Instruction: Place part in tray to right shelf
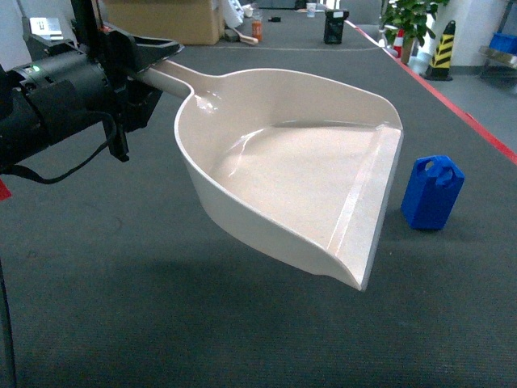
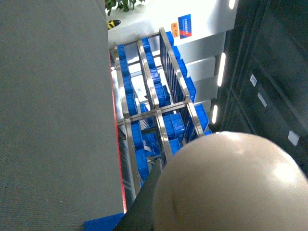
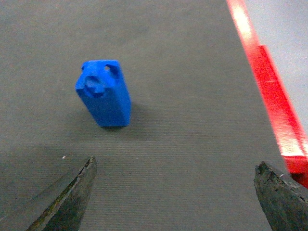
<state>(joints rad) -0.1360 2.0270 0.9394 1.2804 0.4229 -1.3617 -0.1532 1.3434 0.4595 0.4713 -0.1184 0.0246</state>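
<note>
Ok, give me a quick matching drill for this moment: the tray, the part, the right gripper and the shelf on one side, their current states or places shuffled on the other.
Things:
1. cream plastic dustpan-shaped tray
2. small bright-blue plastic part
3. right gripper
4. steel-framed shelf

States:
A. open, empty, short of the part
B. standing on the grey carpet
C. loaded with blue crates
D. held off the floor by its handle

Pairs: 1-D, 2-B, 3-A, 4-C
</note>
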